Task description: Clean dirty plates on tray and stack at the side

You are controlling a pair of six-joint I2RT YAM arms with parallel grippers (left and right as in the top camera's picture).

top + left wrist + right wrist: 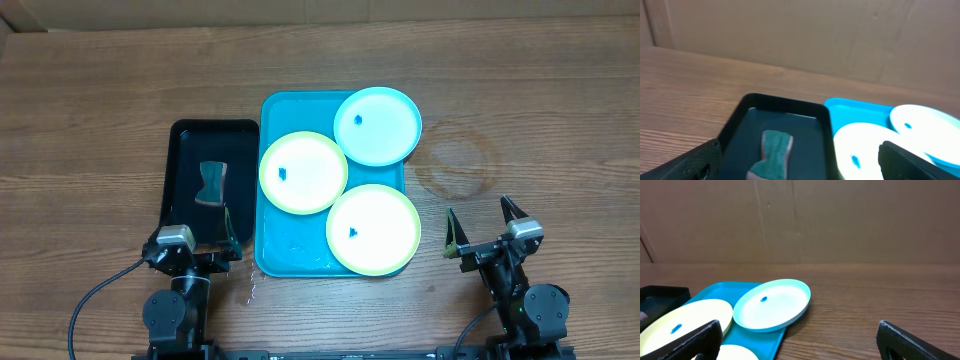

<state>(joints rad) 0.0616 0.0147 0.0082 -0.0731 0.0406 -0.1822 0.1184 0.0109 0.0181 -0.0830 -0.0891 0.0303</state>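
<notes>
The turquoise tray [284, 254] lies mid-table and holds three plates. A light blue plate [377, 125] rests on its far right corner, overhanging the rim. A yellow-green plate [303, 172] lies at the left and another yellow-green plate [372, 229] at the near right. Each has a small blue speck. My left gripper [208, 236] is open and empty over the near end of the black tray. My right gripper [485, 225] is open and empty over bare table right of the tray. The light blue plate also shows in the right wrist view [772, 305].
A smaller black tray [186, 150] lies left of the turquoise tray and holds a teal sponge [212, 183], also in the left wrist view [772, 155]. Wooden tabletop [520, 130] spreads to the right. A cardboard wall stands at the back.
</notes>
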